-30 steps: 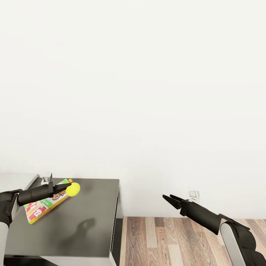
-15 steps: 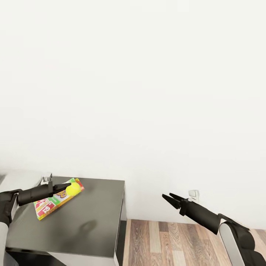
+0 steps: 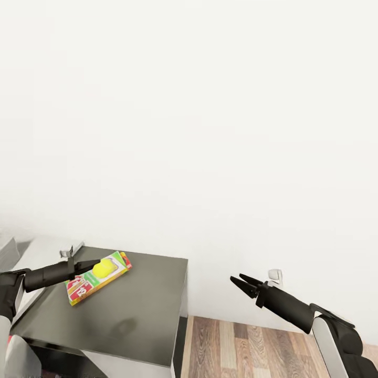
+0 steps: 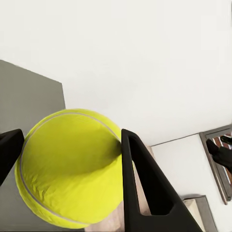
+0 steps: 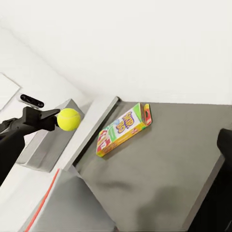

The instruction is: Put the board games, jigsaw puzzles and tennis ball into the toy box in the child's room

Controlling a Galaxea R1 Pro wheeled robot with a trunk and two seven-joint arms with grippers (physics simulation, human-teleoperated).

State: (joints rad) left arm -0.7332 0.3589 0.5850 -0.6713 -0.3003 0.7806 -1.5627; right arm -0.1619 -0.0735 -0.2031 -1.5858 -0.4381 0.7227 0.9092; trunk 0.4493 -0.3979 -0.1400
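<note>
Head view: your whole picture has shifted since a second ago. The dark-grey-topped side unit (image 3: 121,310) now sits further right in the lower left, so that is the camera turning, not the things moving. Your left gripper (image 3: 98,264) at the lower left stays clamped on the tennis ball (image 3: 103,268), carried over a board game (image 3: 97,277) lying on the unit. Your right gripper (image 3: 240,282) at the lower right hangs with its fingers parted, empty.

Left wrist view: the tennis ball (image 4: 70,166) sits pinched between both fingers (image 4: 140,179); the grip looks secure.

Right wrist view: left gripper (image 5: 54,120) with the ball (image 5: 68,119) at middle left, board game (image 5: 122,128) in the centre. Toy box only partly in sight at the left, so you're probably mid-carry and need to keep turning to face it.
</note>
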